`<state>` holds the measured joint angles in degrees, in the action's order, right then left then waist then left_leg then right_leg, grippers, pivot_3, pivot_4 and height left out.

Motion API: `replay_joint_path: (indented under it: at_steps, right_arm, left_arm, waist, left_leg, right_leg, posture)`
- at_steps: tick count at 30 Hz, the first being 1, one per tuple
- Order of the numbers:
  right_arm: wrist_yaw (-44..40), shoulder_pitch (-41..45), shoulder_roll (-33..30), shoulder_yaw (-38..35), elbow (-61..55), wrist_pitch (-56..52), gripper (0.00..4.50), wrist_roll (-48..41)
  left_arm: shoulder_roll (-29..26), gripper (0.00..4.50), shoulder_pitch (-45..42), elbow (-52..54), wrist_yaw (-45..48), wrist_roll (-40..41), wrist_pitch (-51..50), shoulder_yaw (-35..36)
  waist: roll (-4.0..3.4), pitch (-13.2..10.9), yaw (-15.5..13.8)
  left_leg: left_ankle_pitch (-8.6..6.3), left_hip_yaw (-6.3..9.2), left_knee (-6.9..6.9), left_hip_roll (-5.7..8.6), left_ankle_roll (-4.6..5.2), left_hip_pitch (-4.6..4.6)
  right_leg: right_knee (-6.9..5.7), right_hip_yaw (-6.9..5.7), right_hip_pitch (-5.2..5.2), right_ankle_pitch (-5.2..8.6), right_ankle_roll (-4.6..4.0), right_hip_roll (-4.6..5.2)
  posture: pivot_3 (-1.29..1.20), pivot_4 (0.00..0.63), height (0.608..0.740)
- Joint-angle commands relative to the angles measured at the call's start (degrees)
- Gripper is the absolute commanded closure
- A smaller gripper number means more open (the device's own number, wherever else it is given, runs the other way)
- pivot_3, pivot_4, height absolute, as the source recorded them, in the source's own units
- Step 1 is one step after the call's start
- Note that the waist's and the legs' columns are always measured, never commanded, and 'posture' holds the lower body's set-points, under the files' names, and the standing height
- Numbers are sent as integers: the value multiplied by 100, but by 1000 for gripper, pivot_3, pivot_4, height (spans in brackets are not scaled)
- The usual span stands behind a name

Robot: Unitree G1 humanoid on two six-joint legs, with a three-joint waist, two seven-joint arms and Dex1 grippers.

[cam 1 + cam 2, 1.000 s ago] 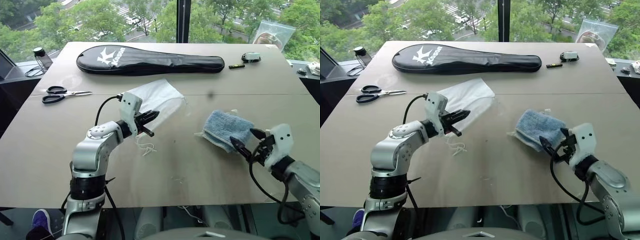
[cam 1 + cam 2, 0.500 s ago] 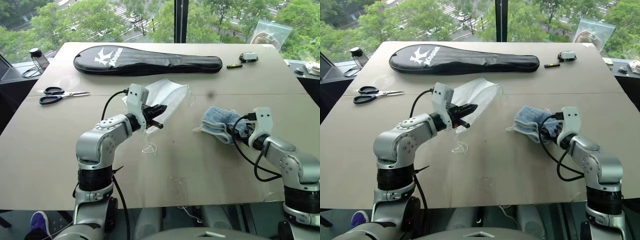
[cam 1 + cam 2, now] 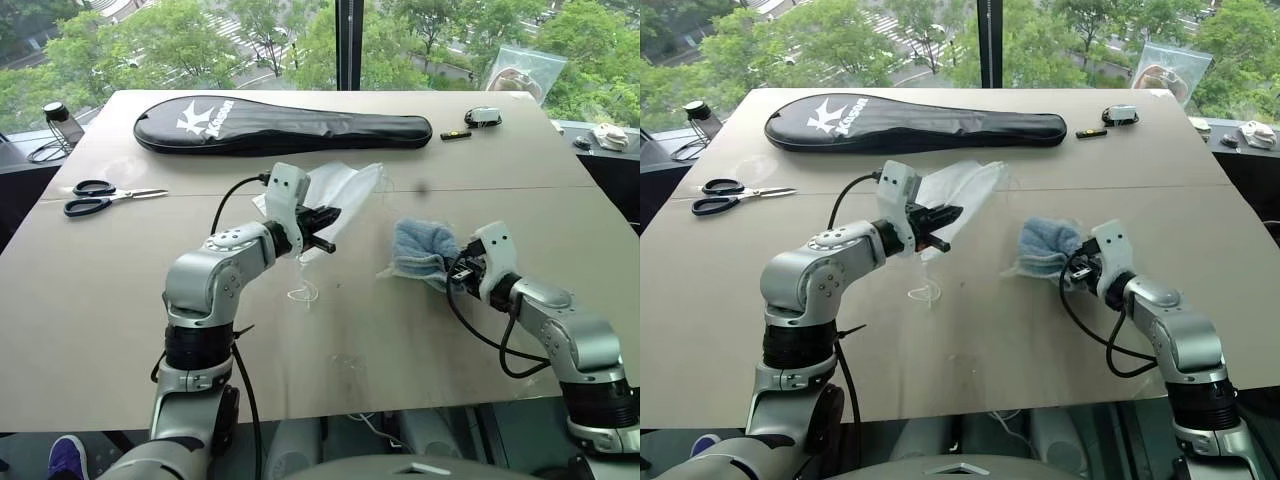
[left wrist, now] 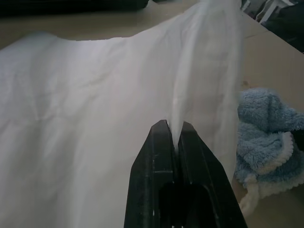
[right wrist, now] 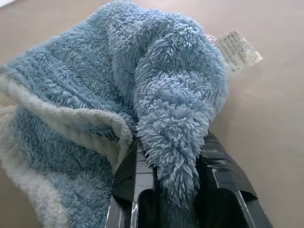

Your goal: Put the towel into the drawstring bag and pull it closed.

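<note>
1. On the table (image 3: 120, 300), left of centre, the left gripper (image 3: 322, 215) has its jaws clenched on a fold of the drawstring bag (image 3: 345, 188); the thin white fabric is lifted off the surface at the pinch and drapes back toward the racket cover (image 3: 290, 125); a loop of white cord (image 3: 300, 292) hangs down to the tabletop below the gripper; nothing can be seen inside the bag.
2. Right of the bag, well apart from it, the towel (image 3: 420, 250) lies bunched on the table; the right gripper (image 5: 175, 190) grasps a thick ridge of its blue pile between both black fingers (image 5: 137, 180); a small printed label (image 5: 235, 50) sticks out from the towel's far edge; the towel is outside the bag.
3. At the far right corner a clear plastic bag (image 3: 525, 70) stands against the window with something pale and round inside, too small to identify.
4. Scissors (image 3: 100, 195) lie at the left edge; a small dark bottle (image 3: 55, 118) stands beyond them.
5. Compared with a second ago, the right gripper, then spread wide at the towel's near corner, has closed on the cloth, and the towel is now more gathered up; the left gripper keeps the same pinch on the bag, carried a little toward the towel.
</note>
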<state>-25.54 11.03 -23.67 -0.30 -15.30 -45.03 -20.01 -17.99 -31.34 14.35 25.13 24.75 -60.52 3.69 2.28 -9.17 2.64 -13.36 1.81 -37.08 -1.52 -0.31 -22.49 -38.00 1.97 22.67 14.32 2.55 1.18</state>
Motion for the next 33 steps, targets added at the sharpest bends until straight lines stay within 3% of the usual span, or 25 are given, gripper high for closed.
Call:
replay_joint_path:
  at_steps: [1,9,12,21,25,33]
  right_arm:
    - [-847,-207,-128,910,-440,745,4272,84]
    - [-2163,372,-1046,1725,-1007,2627,4285,883]
    - [-2125,859,-725,1613,-702,2732,4290,731]
    - [-1935,1584,-50,1817,954,3485,4293,1389]
    - [-1611,1720,223,1785,1573,3277,4295,1625]
    - [-968,1761,819,1128,1913,1792,4299,1135]
  left_arm:
    - [-101,4500,-212,-112,42,-94,239,-200]
    - [-386,4500,-155,-204,426,-506,965,-1022]
    - [-480,4500,-57,-146,645,-547,1192,-1213]
    - [-574,4500,171,262,1042,-282,1246,-1242]
    - [-632,4500,271,337,1133,-174,1134,-1185]
    - [-757,4500,343,433,1266,-204,1223,-1212]
  waist:
    - [-10,-7,-4]
    - [-62,-53,-63]
    - [-63,-53,-63]
    - [-69,-60,-91]
    - [-70,-61,-89]
    - [-74,-64,-105]
  left_leg:
    - [0,0,2,-1,0,-1]
    - [0,-3,0,23,-1,-41]
    - [0,0,0,28,-1,-42]
    - [1,3,1,29,-1,-48]
    - [1,4,2,30,-1,-48]
    - [1,11,1,34,-1,-50]
  right_leg:
    - [0,1,3,0,0,-3]
    - [4,1,31,1,6,26]
    - [5,-2,30,-1,3,34]
    - [6,-13,31,-11,-16,40]
    - [4,-16,32,-11,-17,42]
    - [3,-18,32,-12,-18,50]
  posture:
    - [0,150,740]
    - [0,150,740]
    - [0,150,740]
    - [0,150,740]
    - [0,150,740]
    - [0,150,740]
